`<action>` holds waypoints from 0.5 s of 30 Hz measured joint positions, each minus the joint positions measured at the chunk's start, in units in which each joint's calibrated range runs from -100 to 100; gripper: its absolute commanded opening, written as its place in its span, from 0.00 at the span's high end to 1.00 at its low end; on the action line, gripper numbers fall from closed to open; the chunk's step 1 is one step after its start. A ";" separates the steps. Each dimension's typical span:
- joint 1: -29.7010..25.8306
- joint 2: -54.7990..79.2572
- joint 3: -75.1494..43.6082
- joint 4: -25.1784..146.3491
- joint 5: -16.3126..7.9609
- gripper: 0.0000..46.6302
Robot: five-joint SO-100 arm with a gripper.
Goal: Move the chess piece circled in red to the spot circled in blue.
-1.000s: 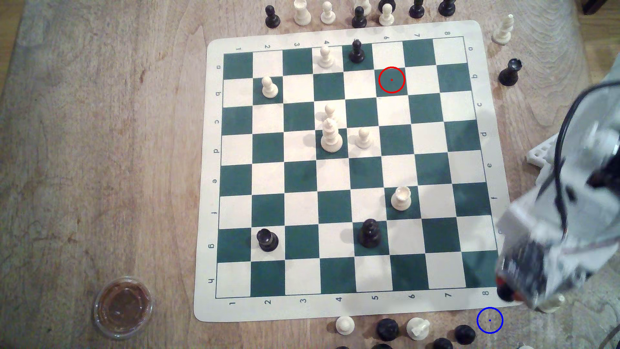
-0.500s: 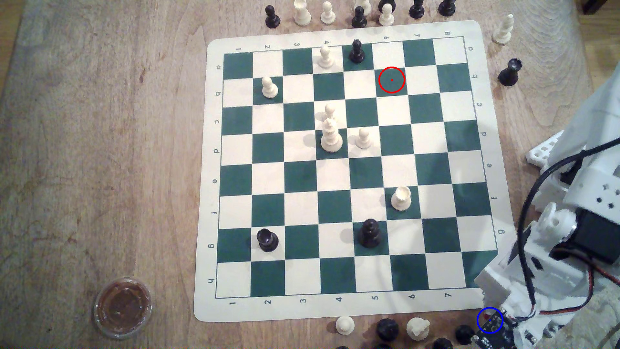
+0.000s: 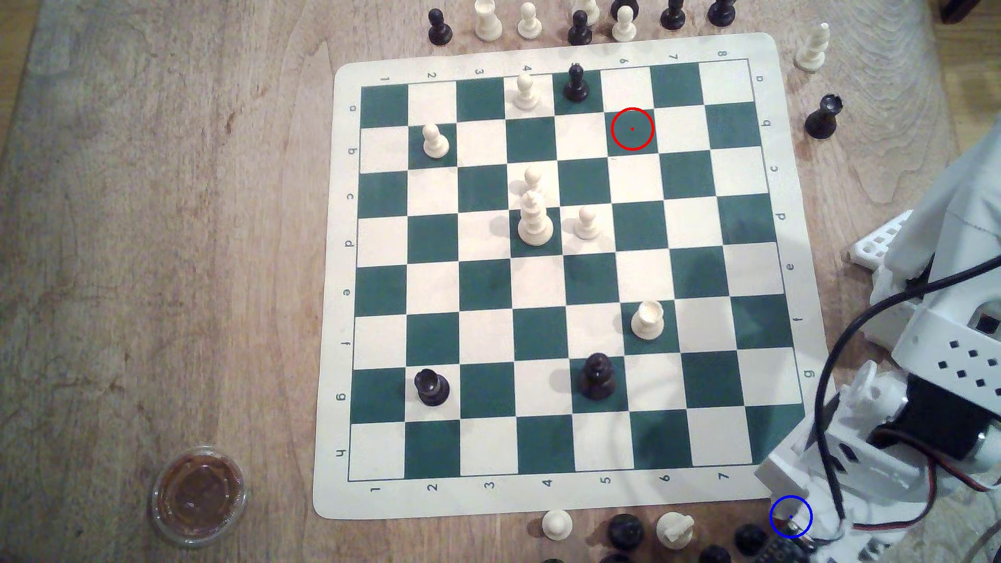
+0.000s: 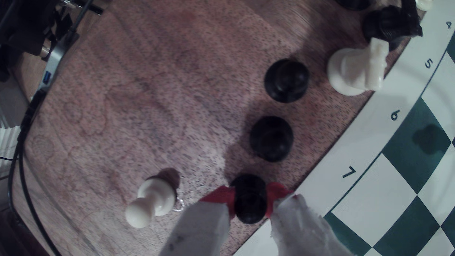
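Placing step | claw (image 4: 250, 199) grasping the black pawn (image 4: 250, 197) between red-tipped fingers (image 4: 216, 197), low over the counter (image 4: 147, 98) beside the board edge, at the blue ring (image 3: 791, 517) | next: lower until base rests, then release gently

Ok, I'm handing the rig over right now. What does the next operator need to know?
Gripper: jaws closed on the black pawn, red pads against both its sides.
Pawn: off the board, over bare wood beside the mat border near the 7, close to a white pawn.
Done: the square in the red ring is empty; in the exterior view the arm overlaps the blue ring.
Left: I can't tell whether the pawn's base touches the table. Probably set it down, open, and withdraw.
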 measured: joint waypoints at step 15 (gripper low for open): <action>0.74 0.75 0.00 -0.72 0.29 0.67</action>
